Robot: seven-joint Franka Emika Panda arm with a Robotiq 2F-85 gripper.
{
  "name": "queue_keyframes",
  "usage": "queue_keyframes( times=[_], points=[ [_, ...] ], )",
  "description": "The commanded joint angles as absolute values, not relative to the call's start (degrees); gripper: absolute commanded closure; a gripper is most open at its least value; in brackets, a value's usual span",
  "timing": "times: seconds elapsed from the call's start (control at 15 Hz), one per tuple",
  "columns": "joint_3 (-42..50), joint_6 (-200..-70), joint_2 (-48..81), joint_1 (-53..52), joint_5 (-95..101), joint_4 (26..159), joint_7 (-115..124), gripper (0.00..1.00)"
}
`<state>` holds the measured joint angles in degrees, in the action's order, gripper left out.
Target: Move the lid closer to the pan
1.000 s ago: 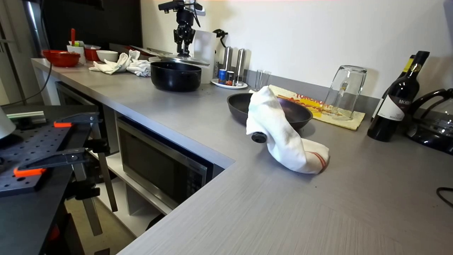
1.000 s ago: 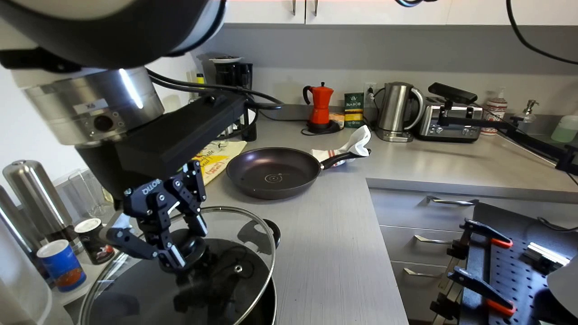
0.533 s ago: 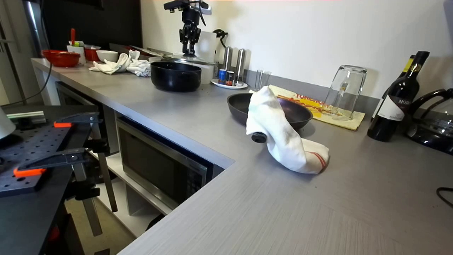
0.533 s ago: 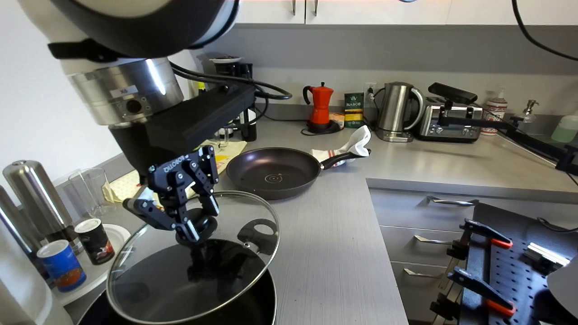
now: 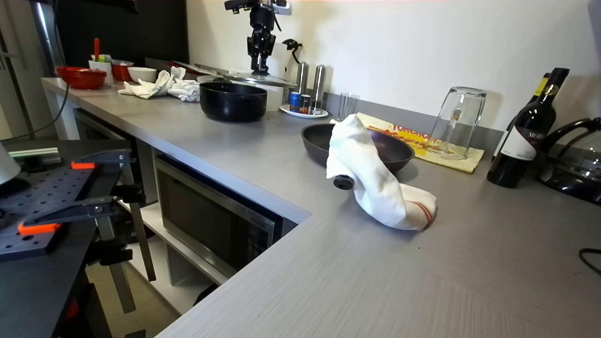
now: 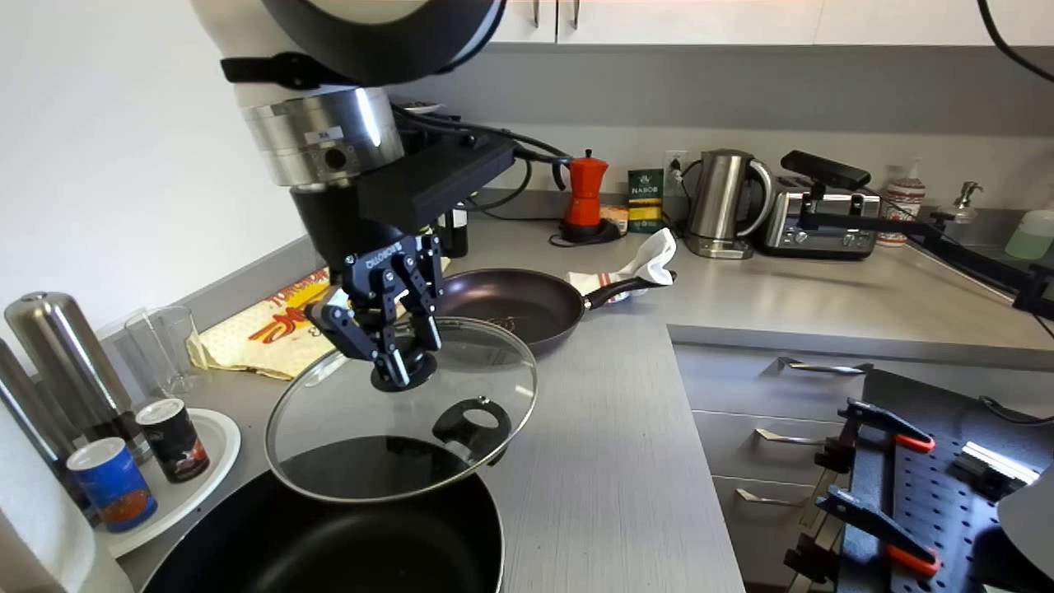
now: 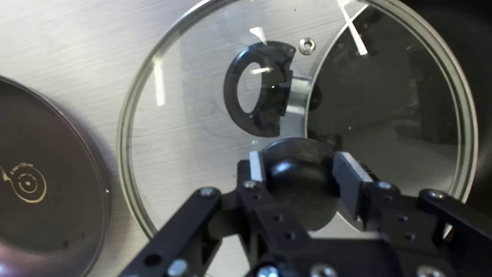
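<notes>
A level carry mattered most

The black 2-fingered gripper [image 7: 301, 168] was clamped on the round black knob [image 7: 301, 194] of the metal-rimmed round glass lid [image 6: 401, 410], which hung partly over the deep black pot [image 6: 362, 543], short of the shallow black frying pan [image 6: 531, 298]. Good work here likely meant a slow, level move panwards, then lowering onto the grey counter [image 6: 609, 461] without the rims knocking.

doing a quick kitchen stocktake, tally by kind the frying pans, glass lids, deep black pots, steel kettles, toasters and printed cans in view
Frying pan: 1
Glass lid: 1
Deep black pot: 1
Steel kettle: 1
Toaster: 1
Printed cans: 2
Total: 7
</notes>
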<state>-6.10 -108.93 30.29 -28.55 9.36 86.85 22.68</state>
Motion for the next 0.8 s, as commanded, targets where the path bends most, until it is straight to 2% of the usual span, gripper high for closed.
queue_keyframes(
  times=[0.0,0.73],
  points=[
    [-7.1,-113.1,22.9,-25.5,8.6,95.9,23.7,0.77],
    [-7.9,-123.1,10.1,-18.0,5.9,115.5,23.0,0.77]
  ],
)
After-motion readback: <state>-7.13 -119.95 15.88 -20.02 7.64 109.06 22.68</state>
